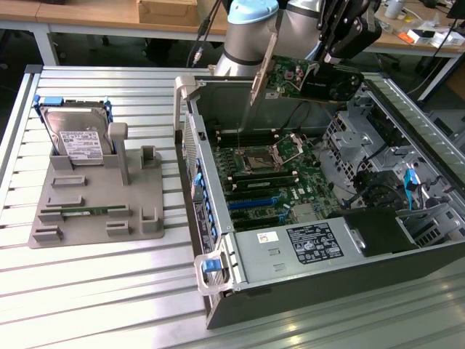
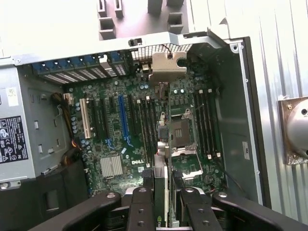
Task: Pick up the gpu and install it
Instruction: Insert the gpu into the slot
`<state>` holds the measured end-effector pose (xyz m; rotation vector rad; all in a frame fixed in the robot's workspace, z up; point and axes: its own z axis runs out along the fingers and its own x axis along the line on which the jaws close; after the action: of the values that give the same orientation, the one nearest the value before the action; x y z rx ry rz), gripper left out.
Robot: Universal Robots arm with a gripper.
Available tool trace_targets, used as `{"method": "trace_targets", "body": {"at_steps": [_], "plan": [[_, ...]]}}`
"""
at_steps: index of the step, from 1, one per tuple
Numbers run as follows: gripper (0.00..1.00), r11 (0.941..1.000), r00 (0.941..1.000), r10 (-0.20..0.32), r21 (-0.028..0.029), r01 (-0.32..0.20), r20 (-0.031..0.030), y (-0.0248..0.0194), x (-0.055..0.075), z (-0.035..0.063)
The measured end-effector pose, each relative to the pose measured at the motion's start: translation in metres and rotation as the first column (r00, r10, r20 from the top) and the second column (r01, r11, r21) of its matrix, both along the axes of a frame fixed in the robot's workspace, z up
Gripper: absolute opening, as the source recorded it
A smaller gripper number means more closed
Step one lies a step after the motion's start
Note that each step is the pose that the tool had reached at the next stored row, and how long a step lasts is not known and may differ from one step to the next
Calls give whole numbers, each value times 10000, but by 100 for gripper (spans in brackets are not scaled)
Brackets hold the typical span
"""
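Observation:
The gpu [image 1: 294,78] hangs in the air above the back of the open computer case [image 1: 218,240], green board face showing, with its silver end bracket [image 1: 259,73] toward the exterior view's left. My gripper [image 1: 333,67] is shut on the card's black shroud end. In the wrist view the gpu [image 2: 162,159] appears edge-on between my fingers [image 2: 143,195], with its bracket [image 2: 167,67] at the far end. My gripper [image 2: 161,185] is above the motherboard [image 2: 115,130]. The blue and black expansion slots [image 2: 122,115] lie below, off to one side of the card.
A grey fixture [image 1: 94,203] on the slatted table holds a silver hard drive [image 1: 76,138] and a narrow green memory stick [image 1: 91,211]. Inside the case are the power supply [image 1: 305,247], the CPU socket [image 1: 261,156] and a metal drive cage [image 1: 363,138].

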<state>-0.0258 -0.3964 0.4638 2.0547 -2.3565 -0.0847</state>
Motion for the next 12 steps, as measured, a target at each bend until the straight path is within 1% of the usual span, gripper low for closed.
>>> {"method": "trace_targets", "body": {"at_steps": [4, 12], "plan": [[26, 9995, 9995, 325, 0, -325, 0, 0, 0, 0], [26, 9960, 9960, 892, 0, -892, 0, 0, 0, 0]]}}
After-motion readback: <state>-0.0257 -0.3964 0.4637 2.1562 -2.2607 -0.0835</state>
